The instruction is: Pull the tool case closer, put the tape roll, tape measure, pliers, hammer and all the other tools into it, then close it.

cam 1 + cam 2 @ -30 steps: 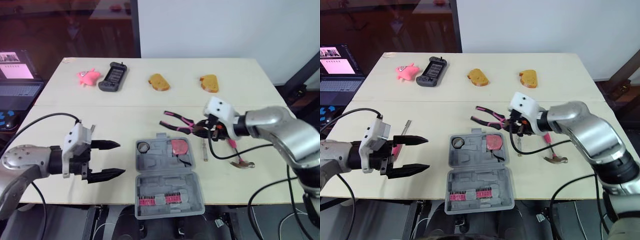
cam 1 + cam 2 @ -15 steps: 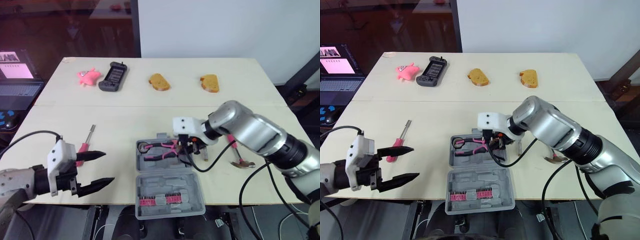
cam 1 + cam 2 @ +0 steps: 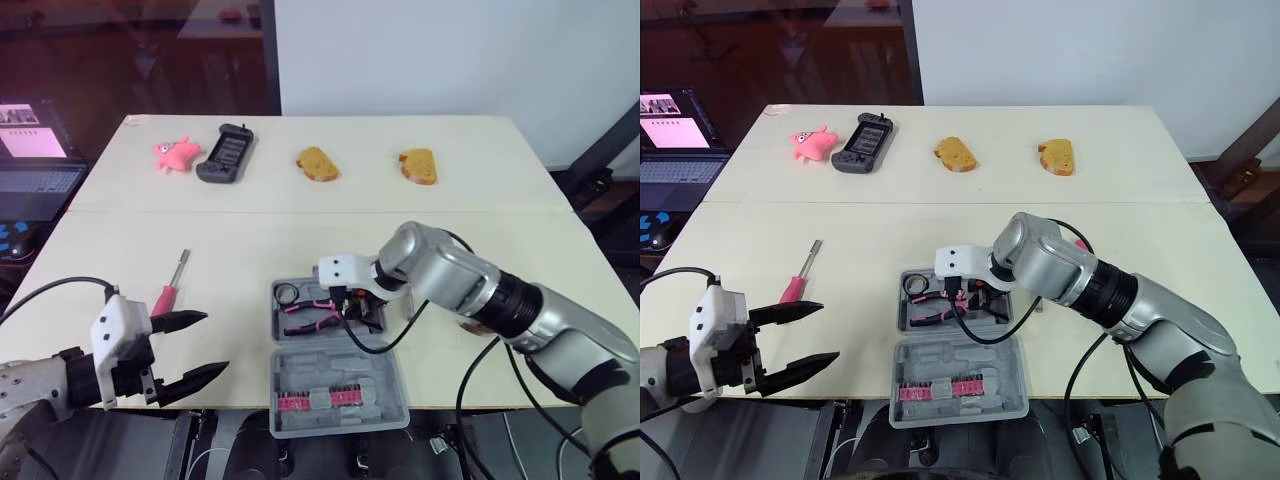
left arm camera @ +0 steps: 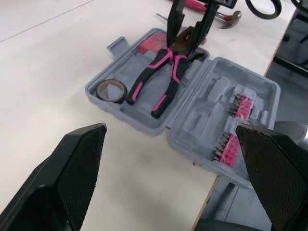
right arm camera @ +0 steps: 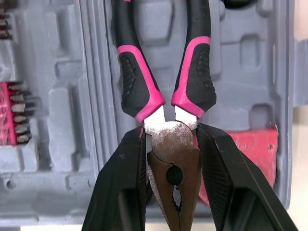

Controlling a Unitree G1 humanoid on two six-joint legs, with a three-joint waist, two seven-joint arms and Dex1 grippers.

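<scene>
Since a second ago, carries the pliers [image 5: 163, 72] from above the worktop's [image 3: 250, 240] right side down into the open tool case [image 3: 385, 395]. Clamps the right end effector [image 5: 173, 178] on their metal head, one black finger on each side. Rests the pink-and-black handles in the tray of the case half farther from the robot, pointing toward the tape roll [image 4: 109, 90] in that tray's left corner. Reaches in from the right with the right arm bent at the elbow, forearm crossing the case's right edge. Partly covers the red tape measure [image 5: 252, 144], seated in the same tray beside the pliers' head. Leaves the hammer [image 4: 230, 16] on the worktop, outside the case on its right.

Holds the left end effector [image 3: 215, 343] low at the worktop's front-left edge, drawn back nearer the robot than a second ago. Spreads its fingers wide apart on nothing, tips aimed toward the case. Has the pink-handled screwdriver [image 3: 165, 297] lying on the worktop just beside the farther finger.
</scene>
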